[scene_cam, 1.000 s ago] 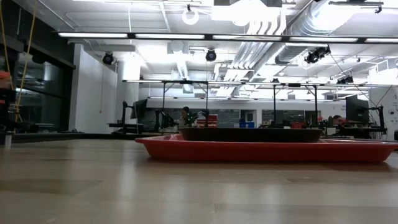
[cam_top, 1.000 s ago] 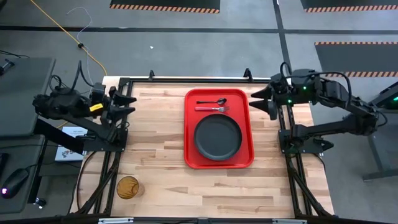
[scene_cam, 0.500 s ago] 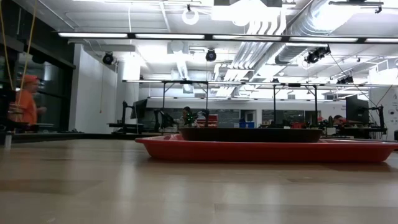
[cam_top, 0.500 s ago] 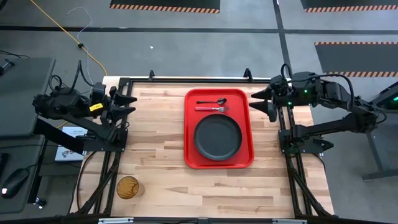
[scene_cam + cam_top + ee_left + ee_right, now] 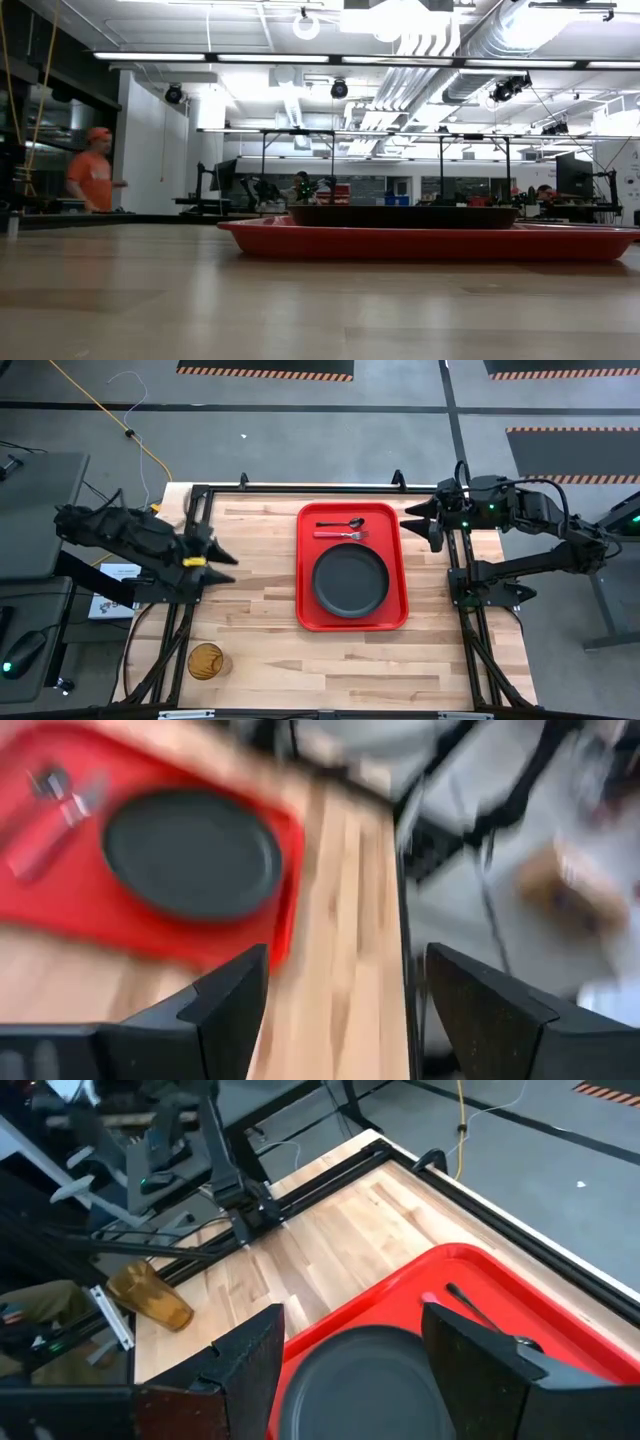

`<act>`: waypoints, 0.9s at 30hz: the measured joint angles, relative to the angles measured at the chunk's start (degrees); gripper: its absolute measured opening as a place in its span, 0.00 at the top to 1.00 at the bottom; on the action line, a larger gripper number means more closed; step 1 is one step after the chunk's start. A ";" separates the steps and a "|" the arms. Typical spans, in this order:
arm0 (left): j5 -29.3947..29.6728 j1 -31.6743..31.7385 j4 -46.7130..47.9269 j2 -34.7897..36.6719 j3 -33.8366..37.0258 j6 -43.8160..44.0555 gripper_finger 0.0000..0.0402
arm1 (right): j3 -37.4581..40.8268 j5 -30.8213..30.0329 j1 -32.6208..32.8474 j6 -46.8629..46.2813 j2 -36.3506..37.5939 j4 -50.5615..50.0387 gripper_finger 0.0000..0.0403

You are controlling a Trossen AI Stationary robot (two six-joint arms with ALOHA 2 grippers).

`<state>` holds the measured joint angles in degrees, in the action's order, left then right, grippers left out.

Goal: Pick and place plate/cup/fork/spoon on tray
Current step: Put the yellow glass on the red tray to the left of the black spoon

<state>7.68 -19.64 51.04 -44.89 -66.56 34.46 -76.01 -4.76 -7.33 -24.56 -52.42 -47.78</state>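
The red tray (image 5: 400,575) lies right of the table's middle. On it rest the dark plate (image 5: 350,581), the red-handled fork (image 5: 338,535) and the dark spoon (image 5: 342,523). The amber cup (image 5: 206,660) stands upright on the table near the front left corner. My left gripper (image 5: 218,564) is open and empty over the table's left edge, beyond the cup. My right gripper (image 5: 418,522) is open and empty at the table's right edge beside the tray's far end. In the low view only the tray (image 5: 420,240) and the plate (image 5: 400,215) show.
Bare wood lies between the cup and the tray. Black frame rails (image 5: 190,590) run along the table's left and right edges. A person in orange (image 5: 92,180) stands far off in the room behind the table.
My left gripper has swung from the far left edge toward the table's near edge and a little inward, turning as it went. My right arm has kept still. The things on the tray and the cup have not moved.
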 joint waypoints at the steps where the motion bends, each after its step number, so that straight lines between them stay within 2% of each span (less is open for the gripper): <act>1: -1.51 -0.65 2.68 -1.79 -1.42 0.13 0.35 | 0.00 -0.04 -0.01 -0.01 0.00 0.01 0.43; 8: -8.36 -8.76 18.58 -14.32 -9.06 1.68 0.35 | 0.00 -0.04 0.00 -0.02 0.00 0.01 0.43; 13: -11.09 -17.20 22.31 -21.33 -9.78 4.60 0.35 | 0.00 -0.53 0.00 0.07 0.00 0.01 0.43; 21: -8.86 -30.25 22.16 -27.37 -9.79 13.30 0.35 | 0.00 -1.18 0.00 1.35 0.00 0.01 0.43; 27: -5.22 -35.86 22.34 -30.90 -7.99 16.33 0.35 | 0.00 -1.16 0.00 2.12 0.00 0.01 0.43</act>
<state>2.46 -55.50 73.38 -75.79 -74.55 50.79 -76.01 -5.91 -7.33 -22.44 -52.42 -47.77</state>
